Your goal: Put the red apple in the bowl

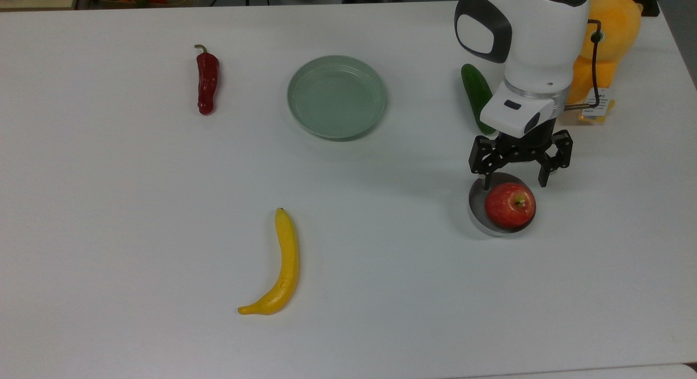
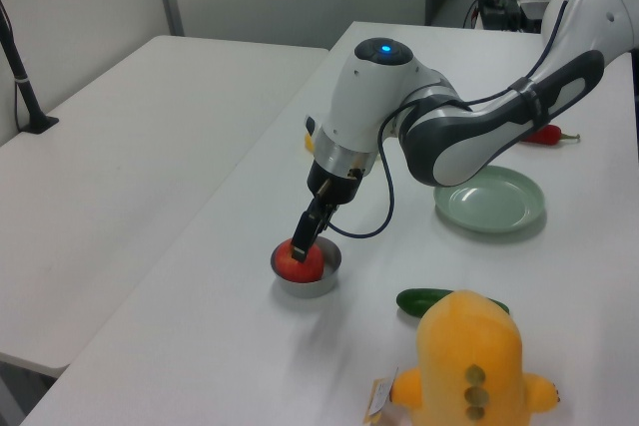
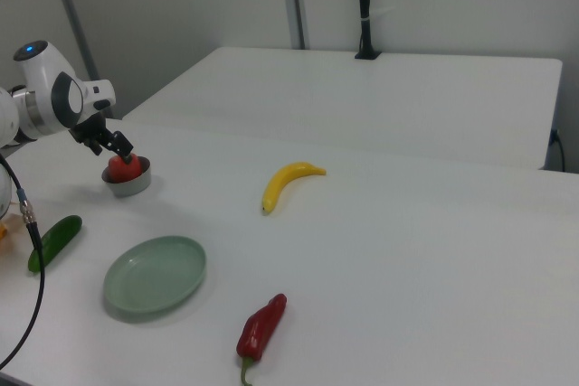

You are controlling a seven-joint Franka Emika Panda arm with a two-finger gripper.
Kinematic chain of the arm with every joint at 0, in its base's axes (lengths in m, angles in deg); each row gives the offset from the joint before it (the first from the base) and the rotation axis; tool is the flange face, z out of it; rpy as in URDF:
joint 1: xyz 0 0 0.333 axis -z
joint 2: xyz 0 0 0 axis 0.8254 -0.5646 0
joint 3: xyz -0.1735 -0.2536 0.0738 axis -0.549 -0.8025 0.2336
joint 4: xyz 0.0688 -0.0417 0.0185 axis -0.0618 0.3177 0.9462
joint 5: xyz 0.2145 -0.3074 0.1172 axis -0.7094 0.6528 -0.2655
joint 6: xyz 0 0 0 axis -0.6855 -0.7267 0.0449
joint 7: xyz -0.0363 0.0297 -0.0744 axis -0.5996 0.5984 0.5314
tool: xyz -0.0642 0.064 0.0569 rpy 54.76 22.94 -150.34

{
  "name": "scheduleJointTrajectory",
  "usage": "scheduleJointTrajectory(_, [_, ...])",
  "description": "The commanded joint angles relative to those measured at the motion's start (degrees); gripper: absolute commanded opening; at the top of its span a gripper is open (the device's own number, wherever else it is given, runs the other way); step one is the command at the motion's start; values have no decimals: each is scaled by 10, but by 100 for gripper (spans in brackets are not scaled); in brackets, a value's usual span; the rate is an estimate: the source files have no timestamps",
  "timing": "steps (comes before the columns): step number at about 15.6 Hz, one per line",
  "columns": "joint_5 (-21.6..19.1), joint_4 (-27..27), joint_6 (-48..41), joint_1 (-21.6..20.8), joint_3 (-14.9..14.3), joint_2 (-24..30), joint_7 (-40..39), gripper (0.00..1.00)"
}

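Gripper (image 1: 515, 181) spread above glossy red apple (image 1: 509, 205), seemingly resting in grey bowl (image 1: 476, 205)

White arm (image 2: 469, 127) with grey joint bands, blue light, black cable, and black pincer (image 1: 520, 177).

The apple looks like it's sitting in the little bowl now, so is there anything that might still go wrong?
Two things, possibly. The apple nearly fills the grey bowl and stands above its rim, so a nudge might roll it out. The open end effector hangs just beside the apple; if it lifts at a slant, a finger may clip the fruit or tip the bowl. The cucumber and the plush toy lie close to the arm, so a wide swing back might knock them.
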Motion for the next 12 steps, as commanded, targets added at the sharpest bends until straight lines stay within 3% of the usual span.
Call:
scheduleJointTrajectory(1, [13, -10, 8, -2, -5, -5, 12, 100])
scheduleJointTrajectory(7, [10, 2, -3, 26, -5, 23, 12, 100])
scheduleJointTrajectory(12, [10, 73, -52, 61, -5, 111, 7, 100])
